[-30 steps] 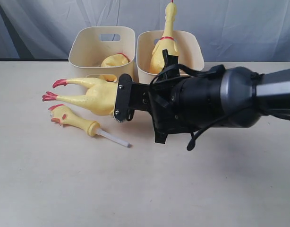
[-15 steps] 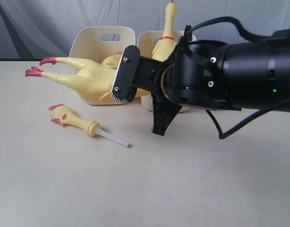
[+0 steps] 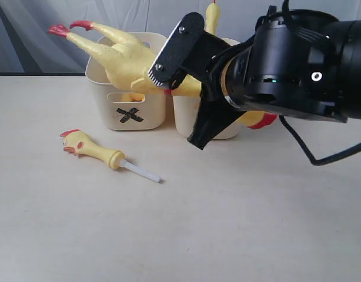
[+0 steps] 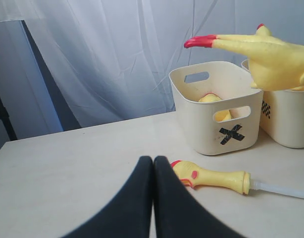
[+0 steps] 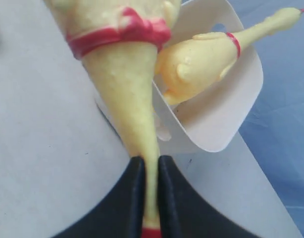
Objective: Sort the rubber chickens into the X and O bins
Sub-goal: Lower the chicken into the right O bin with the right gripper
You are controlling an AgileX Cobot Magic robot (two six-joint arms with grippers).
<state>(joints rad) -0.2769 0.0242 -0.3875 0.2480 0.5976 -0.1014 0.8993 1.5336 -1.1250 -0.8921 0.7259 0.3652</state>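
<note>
Nearest, well in front of the X bin (image 3: 129, 111), the left gripper (image 4: 153, 162) was pressed closed on nothing, seemingly parked out of the way. Just before that bin lay a loose chicken head (image 3: 89, 150), soft yellow rubber on a stiff white tube (image 3: 142, 172), unsorted. Above the bin, the right gripper (image 5: 151, 166) pinched a whole chicken (image 3: 119, 56) by its slim neck, red feet raised, likely carrying it to a tub. A yellow body piece (image 4: 215, 101) sat inside the smooth cream bin; beside it, the O bin (image 3: 181, 117) held an upright chicken (image 5: 201, 62).
</note>
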